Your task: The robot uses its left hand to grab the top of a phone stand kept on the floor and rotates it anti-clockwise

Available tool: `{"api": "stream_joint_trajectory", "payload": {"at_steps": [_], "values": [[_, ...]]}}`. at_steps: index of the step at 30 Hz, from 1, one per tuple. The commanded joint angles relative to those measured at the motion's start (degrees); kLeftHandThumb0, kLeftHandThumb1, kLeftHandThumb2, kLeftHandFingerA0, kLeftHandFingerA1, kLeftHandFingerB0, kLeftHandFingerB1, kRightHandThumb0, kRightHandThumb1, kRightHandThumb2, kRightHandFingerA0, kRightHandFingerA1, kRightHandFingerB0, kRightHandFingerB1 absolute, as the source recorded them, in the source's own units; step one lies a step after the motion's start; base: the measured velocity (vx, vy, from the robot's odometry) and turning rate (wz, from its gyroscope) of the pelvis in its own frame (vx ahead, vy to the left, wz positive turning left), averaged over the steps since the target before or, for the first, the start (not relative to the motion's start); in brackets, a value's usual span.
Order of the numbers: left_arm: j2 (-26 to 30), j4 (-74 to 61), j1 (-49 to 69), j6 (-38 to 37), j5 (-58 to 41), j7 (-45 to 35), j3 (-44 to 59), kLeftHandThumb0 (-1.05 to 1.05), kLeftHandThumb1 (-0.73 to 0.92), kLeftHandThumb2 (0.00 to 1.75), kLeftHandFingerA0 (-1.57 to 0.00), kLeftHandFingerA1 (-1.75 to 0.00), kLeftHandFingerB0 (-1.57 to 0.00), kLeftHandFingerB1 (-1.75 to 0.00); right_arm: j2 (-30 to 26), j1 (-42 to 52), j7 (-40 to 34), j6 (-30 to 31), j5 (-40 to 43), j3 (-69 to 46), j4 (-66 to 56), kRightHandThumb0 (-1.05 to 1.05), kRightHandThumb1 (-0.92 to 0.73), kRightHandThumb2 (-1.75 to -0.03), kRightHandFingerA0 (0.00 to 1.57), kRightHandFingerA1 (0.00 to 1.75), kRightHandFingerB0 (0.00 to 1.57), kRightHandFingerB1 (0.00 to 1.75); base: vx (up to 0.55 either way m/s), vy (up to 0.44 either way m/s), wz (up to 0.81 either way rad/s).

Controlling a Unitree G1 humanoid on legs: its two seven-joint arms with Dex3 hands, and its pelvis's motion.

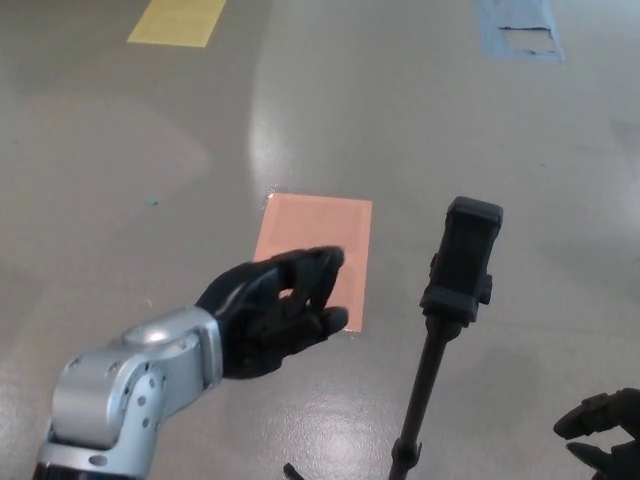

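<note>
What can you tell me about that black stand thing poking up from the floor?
The phone stand is all black: a thin pole rising from the bottom edge of the picture, topped by a boxy clamp-style holder that looks like plastic. No phone shows in it. It leans slightly to the right as seen here. Nothing touches it; the left hand hangs apart to its left, fingers apart, holding nothing. Its base is out of view.

Soft overhead glare streaks the glossy floor (300, 120).

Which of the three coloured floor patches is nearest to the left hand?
The orange patch, just behind the left hand; the yellow and blue ones lie far away.
</note>
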Motion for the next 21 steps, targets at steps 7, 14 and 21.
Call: {"api": "stream_joint_trajectory", "payload": {"at_steps": [7, 14, 21], "values": [[18.6, 24.0, 14.8, -48.8, 30.6, 13.8, -12.4, -0.81, 0.61, 0.96, -0.03, -0.38, -0.11, -0.23, -0.2, 4.4, -1.6, -0.3, 1.1, -1.2, 0.8, -0.49, -0.81, -0.64, 0.56, 0.45, 0.35, 0.33, 0.0, 0.0, 0.0], [25.3, 40.6, 15.9, -57.1, 32.7, 17.1, -14.9, -0.36, 0.4, 0.97, -0.01, -0.47, 0.0, -0.48, 1.5, 9.6, -3.4, -0.8, 3.2, -3.2, 1.2, -0.49, -0.81, -0.64, 0.5, 0.45, 0.33, 0.33, 0.0, 0.0, 0.0], [25.1, 43.7, 15.1, -54.0, 26.5, 9.2, -11.8, -0.68, 0.52, 0.79, -0.2, -0.41, -0.11, -0.36, 1.7, 14.5, -5.4, -2.3, 3.6, -3.8, 0.7, -0.57, -0.68, -0.93, 0.53, 0.58, 0.26, 0.45, 0.0, 0.0, 0.0]]}}
